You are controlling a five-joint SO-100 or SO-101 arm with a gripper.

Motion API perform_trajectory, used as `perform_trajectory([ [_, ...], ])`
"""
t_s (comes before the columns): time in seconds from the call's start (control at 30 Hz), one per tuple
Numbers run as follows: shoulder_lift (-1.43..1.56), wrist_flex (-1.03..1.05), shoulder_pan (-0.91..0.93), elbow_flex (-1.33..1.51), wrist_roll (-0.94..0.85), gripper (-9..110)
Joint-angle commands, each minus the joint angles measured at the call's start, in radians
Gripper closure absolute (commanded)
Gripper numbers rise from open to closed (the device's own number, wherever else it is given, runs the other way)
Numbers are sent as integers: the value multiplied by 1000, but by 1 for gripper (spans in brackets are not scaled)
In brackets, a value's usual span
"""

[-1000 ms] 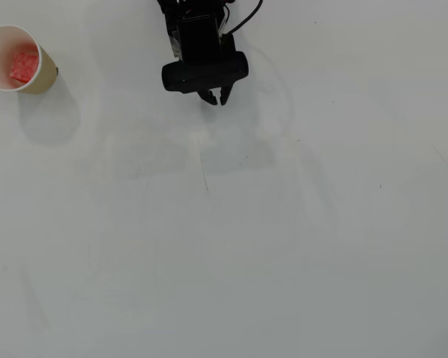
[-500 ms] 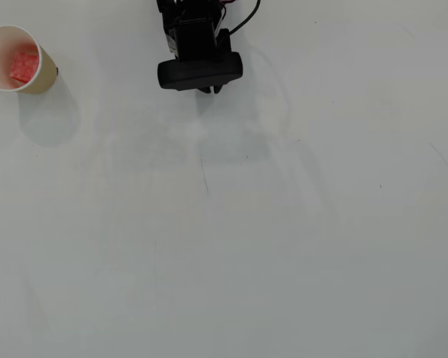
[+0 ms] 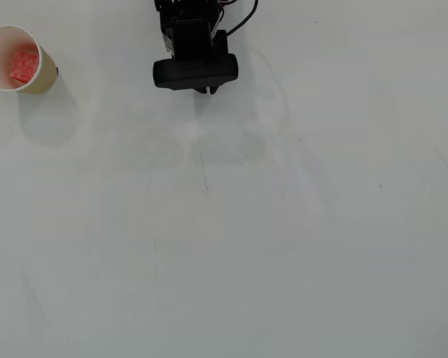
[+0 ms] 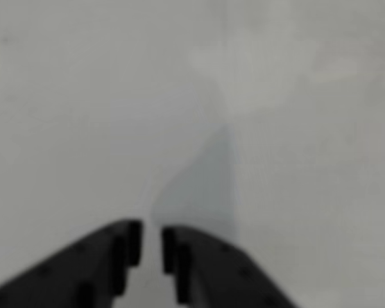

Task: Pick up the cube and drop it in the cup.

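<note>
black plastic fingers (image 4: 152, 247) sat lowest in the wrist view, drawn nearly together with only a thin slit between them and nothing held, hanging over bare, pale grey tabletop (image 4: 295, 128). from overhead, the small red speckled cube (image 3: 25, 65) lay inside the tan paper cup (image 3: 47, 77) with the cream-white interior, at the far left edge, well apart from the dark arm (image 3: 195, 56) at the top centre. judged from that, the drop looked done and nothing obvious remained.
</note>
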Motion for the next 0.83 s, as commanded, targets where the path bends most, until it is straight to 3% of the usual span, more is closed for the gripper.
perform_trajectory([
  [0.0, 38, 2, 11, 34, -6, 101],
  [0.8, 38, 2, 35, 34, -6, 101],
])
